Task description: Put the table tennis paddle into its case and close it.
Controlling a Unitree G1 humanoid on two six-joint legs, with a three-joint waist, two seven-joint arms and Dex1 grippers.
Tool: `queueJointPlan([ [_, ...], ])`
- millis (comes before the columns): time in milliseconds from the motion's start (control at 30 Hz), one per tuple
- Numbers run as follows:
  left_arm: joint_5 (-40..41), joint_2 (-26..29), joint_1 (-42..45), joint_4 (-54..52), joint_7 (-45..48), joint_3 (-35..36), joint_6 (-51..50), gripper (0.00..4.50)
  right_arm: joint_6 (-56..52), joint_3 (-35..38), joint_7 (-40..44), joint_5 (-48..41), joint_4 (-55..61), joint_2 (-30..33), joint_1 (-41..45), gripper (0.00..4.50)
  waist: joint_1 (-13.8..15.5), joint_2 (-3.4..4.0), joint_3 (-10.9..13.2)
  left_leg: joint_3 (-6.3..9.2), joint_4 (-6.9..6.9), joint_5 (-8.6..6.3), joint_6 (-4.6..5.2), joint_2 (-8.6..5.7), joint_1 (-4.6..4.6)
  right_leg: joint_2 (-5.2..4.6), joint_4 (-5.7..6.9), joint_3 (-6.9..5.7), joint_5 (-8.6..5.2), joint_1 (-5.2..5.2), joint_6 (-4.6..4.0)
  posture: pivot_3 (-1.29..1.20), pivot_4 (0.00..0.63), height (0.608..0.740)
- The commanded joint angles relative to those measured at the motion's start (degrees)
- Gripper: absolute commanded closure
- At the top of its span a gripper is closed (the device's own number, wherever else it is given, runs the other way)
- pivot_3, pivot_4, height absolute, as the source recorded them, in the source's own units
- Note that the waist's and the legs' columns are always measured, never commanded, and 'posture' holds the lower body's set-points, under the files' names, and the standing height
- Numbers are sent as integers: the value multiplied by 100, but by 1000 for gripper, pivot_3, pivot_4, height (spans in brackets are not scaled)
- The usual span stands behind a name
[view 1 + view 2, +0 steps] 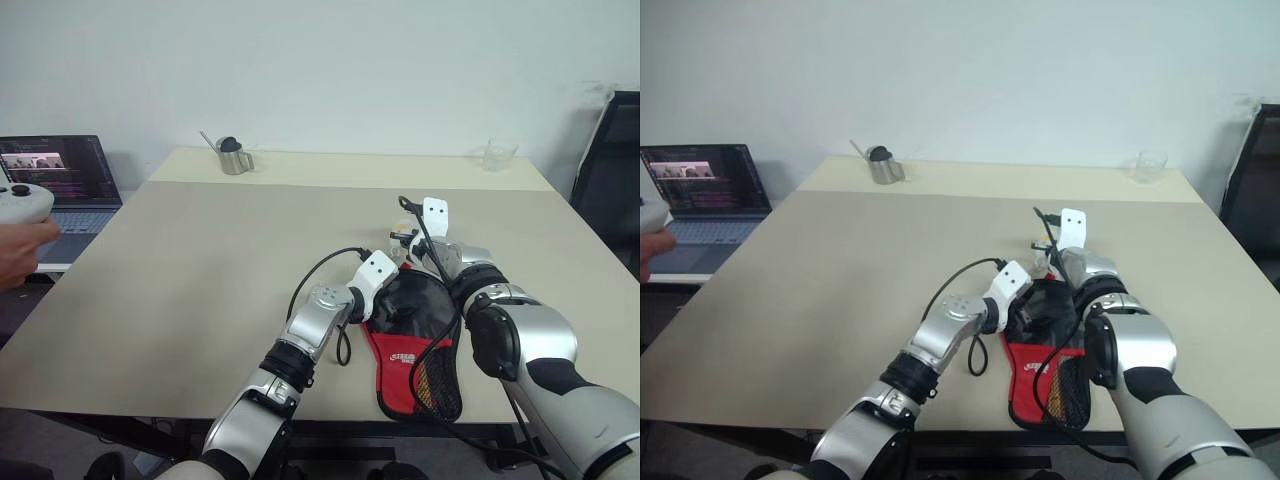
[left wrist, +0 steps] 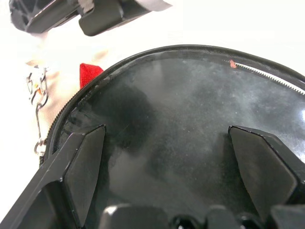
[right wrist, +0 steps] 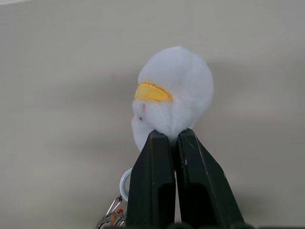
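The case [image 1: 415, 345] lay on the counter [image 1: 200, 290] with its long axis running away from the robot, the left gripper [image 2: 167, 157] spread-jawed over its round end, the right gripper [image 3: 174, 143] beyond it clamped on a white pompom charm [image 3: 174, 90].

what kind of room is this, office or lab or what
Probably an office or small lab set up for robot trials. A plain beige table stands against a bare white wall, an open laptop sits on a side desk, and a person's hand holds a white controller.
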State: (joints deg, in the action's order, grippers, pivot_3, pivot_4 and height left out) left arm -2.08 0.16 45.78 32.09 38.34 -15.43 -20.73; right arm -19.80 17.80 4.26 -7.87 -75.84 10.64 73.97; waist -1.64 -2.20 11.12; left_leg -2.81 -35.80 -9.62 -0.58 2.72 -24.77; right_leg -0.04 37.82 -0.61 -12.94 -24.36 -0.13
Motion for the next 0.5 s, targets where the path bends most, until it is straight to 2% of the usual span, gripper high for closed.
queueJointPlan([
  [33, -4, -62, 41, 221, 58, -73, 35, 0, 297, 26, -161, 27, 130, 242, 99, 4462, 1, 0, 0, 0, 0, 0, 0, 0, 0, 0, -1, 0, 0, 0, 0, 0, 150, 740],
  [500, -39, -158, 166, 519, 154, -115, 253, 0, 404, 8, -560, 94, 129, 749, -87, 4462, 17, 0, 0, 1, 1, -1, 2, -1, -4, -5, -7, -1, 0, 0, 4, 0, 150, 740],
])
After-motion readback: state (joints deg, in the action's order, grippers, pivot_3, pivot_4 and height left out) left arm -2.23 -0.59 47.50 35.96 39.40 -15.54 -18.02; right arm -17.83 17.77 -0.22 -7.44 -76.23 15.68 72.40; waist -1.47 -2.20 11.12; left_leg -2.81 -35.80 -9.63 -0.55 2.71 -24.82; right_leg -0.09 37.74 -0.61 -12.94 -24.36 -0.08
